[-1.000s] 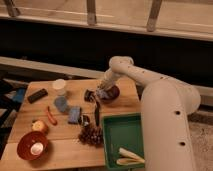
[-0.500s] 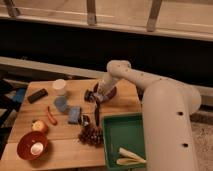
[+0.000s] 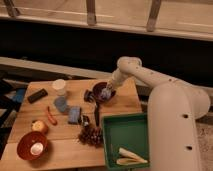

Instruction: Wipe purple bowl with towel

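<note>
Now the gripper (image 3: 104, 93) sits low over the purple bowl (image 3: 107, 90), which stands at the far right part of the wooden table (image 3: 60, 150), just beyond the green tray (image 3: 112, 145). A pale blue-grey wad, the towel (image 3: 105, 93), shows at the gripper's tip inside the bowl, so the fingers look clamped on it, pressing cloth against the bowl's inner surface.

Compared with a second ago, the arm's end has swung a little: half a second back it reached further left, beyond the bowl's left edge, and it has since come back toward the bowl's middle. That to-and-fro reads as a wiping stroke already under way, not an approach. The bowl itself seems to have slid a little to the left on the table.

By my judgement the task is in its working phase: towel in hand, contact made, strokes in progress. What remains is a few more passes around the inside, keeping the pressure light enough that the bowl does not slide toward the table's far edge.

Elsewhere, the pinecone (image 3: 90, 135) lies near the tray's left side, the reddish-brown bowl (image 3: 31, 145) sits at the near left corner, and a white cup (image 3: 60, 86) stands far left of the purple bowl.
</note>
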Tool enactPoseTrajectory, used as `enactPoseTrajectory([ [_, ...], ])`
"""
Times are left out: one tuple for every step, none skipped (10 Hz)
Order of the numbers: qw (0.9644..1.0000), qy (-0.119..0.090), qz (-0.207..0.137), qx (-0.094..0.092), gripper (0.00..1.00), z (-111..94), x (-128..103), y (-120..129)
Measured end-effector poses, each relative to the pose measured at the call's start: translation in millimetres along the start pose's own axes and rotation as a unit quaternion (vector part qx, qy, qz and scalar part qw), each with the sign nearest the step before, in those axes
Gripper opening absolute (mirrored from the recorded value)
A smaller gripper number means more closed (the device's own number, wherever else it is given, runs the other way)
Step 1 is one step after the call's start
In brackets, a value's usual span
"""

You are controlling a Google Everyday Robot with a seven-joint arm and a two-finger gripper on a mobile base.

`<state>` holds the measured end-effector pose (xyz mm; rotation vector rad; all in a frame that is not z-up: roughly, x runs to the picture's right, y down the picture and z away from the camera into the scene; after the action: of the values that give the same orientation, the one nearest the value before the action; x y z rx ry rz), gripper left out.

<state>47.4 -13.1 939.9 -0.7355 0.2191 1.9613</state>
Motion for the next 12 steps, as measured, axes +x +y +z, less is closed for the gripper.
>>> enactPoseTrajectory([
  [1.0,0.002,-0.002,-0.007,0.0,5.6,-8.2,8.0],
  [0.9999,0.006,-0.007,-0.014,0.0,14.0,-9.3,19.4],
  [0.9997,0.012,-0.014,-0.019,0.0,20.6,-5.4,30.6],
  [0.9995,0.015,-0.02,-0.02,0.0,24.5,1.2,36.1],
  [0.9993,0.019,-0.026,-0.02,0.0,26.2,16.8,41.8],
  [0.9993,0.022,-0.027,-0.017,0.0,25.6,29.0,40.3],
  [0.9993,0.022,-0.026,-0.011,0.0,21.1,36.8,35.2],
  [0.9995,0.02,-0.024,-0.005,0.0,15.6,40.3,25.9],
  [0.9998,0.01,-0.015,-0.002,0.0,5.4,37.9,15.0],
  [0.9999,0.003,-0.01,0.001,0.0,0.8,31.6,8.4],
  [1.0,-0.004,-0.003,0.001,0.0,-3.2,18.9,6.4],
  [1.0,-0.008,0.0,-0.001,0.0,-4.5,1.7,6.0],
])
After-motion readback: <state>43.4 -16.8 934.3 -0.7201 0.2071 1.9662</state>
